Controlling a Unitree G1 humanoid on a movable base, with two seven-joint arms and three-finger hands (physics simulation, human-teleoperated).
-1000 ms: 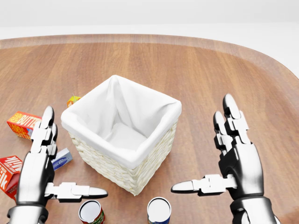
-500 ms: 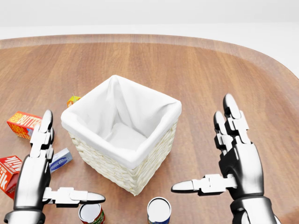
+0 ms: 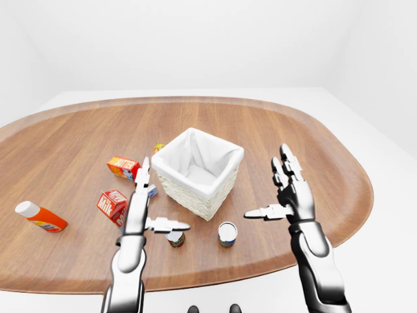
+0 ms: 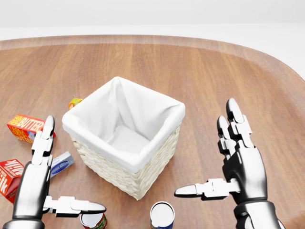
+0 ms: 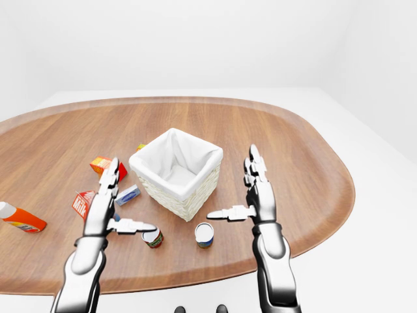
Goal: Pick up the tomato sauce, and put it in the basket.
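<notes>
The tomato sauce, a small red-labelled can [image 4: 93, 221], stands upright at the bottom edge of the head view, left of centre. My left hand [image 4: 64, 179] hovers open right over it, the thumb stretched across the can's top and partly hiding it. The white-lined wicker basket [image 4: 112, 171] stands in the middle of the wooden table, just above and right of the can. My right hand [image 4: 207, 152] is open to the basket's right, holding nothing.
A blue-labelled can [image 4: 162, 214] stands right of the red one. Left of the basket lie a butter box [image 4: 23, 125], a red milk carton [image 4: 8, 175], a blue packet [image 4: 62, 162] and a small yellow box [image 4: 74, 101]. An orange bottle [image 3: 40, 217] lies far left.
My left hand has sunk toward the bottom of the head view, bringing its thumb over the red can's top. The right hand dipped slightly. No object has moved.
</notes>
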